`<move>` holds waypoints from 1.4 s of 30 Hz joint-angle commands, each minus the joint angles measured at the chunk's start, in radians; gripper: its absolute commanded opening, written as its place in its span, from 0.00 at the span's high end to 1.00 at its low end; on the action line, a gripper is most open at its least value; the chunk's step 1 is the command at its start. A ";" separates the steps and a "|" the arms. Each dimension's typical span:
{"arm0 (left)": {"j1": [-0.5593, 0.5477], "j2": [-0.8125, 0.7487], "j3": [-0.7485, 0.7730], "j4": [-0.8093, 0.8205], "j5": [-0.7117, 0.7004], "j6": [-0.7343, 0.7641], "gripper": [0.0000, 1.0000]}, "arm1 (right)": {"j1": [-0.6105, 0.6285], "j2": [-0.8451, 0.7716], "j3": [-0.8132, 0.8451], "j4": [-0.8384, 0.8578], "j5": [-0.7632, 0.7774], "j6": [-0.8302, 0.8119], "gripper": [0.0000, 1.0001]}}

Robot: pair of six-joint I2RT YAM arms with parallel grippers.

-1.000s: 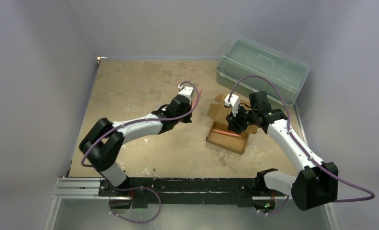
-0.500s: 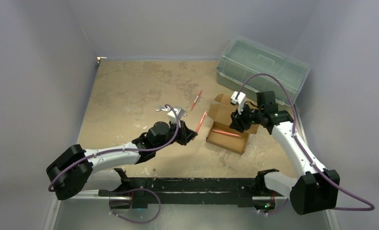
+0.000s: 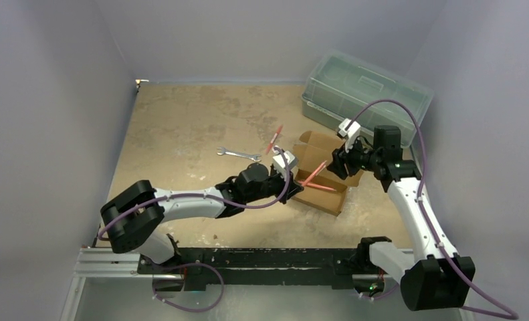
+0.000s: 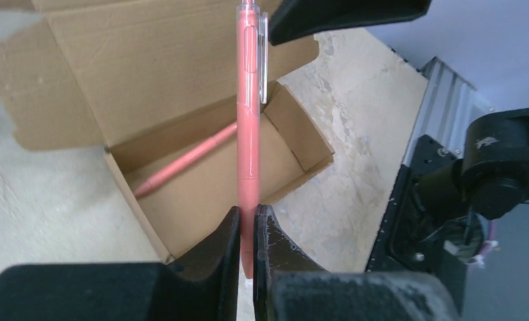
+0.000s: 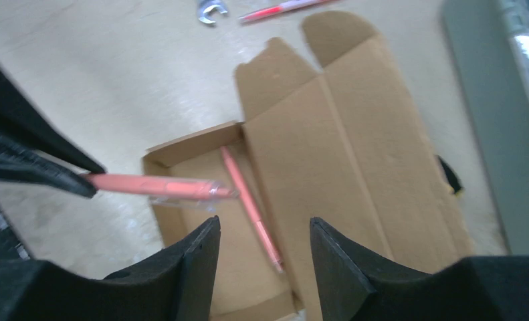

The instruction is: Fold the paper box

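Note:
The paper box (image 3: 330, 198) is a brown cardboard tray lying open, its lid (image 3: 319, 145) folded flat back. A pink pen (image 3: 323, 188) lies inside the tray. My left gripper (image 3: 293, 178) is shut on a second pink pen (image 3: 313, 172) and holds it over the tray's near-left corner. The left wrist view shows that held pen (image 4: 249, 120) pinched upright between my jaws (image 4: 248, 227), above the tray (image 4: 208, 200). My right gripper (image 3: 339, 162) is open and empty over the lid (image 5: 355, 154), with the tray's pen (image 5: 248, 200) just below its gap (image 5: 265, 234).
A translucent green lidded bin (image 3: 365, 93) stands at the back right, close behind the lid. A steel wrench (image 3: 238, 154) and a third pink pen (image 3: 274, 139) lie on the table left of the box. Grey walls close in both sides.
My left gripper has swung right from the table to over the box, carrying the pen. My right gripper has moved slightly up and to the right, still over the box.

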 commanded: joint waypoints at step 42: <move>-0.097 0.158 0.359 -0.281 -0.316 0.628 0.37 | -0.046 -0.070 -0.019 0.250 0.315 0.301 0.38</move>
